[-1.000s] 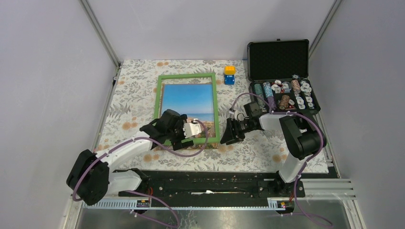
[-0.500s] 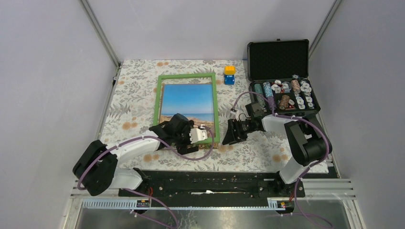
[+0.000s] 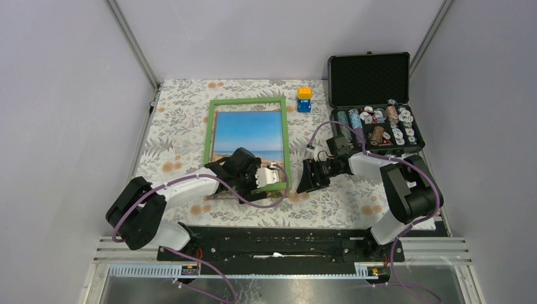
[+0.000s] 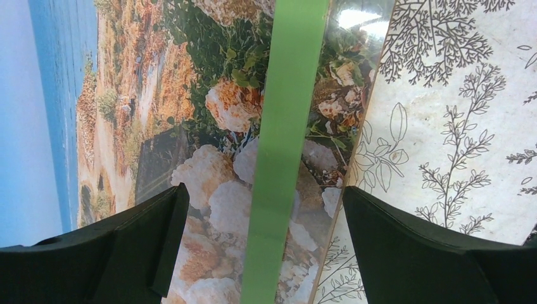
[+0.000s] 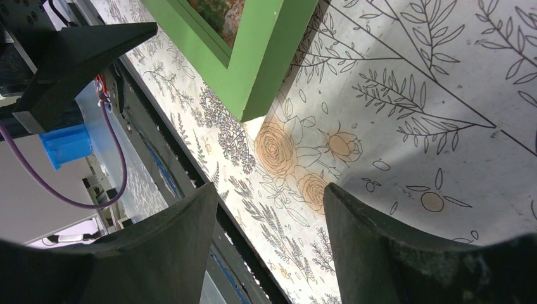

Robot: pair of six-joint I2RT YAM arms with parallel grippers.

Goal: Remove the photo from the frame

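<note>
Grasp approach: the frame [image 3: 246,101] lies mid-picture in the top view, the photo [image 3: 248,130] inside, its rocky end poking past the lower green bar. The left gripper [image 4: 261,193] straddles that bar, jaws wide and empty; the right gripper [image 5: 271,189], parted and empty, sits by the lower right corner. Likely next: pinch that end, slide it out

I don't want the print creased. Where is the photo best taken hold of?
Probably the photo's rocky strip, which sticks out past the frame's green near bar and lies flat on the cloth. Come in low from the near side, jaws above and below the sheet; the rest sits inside the frame.
</note>
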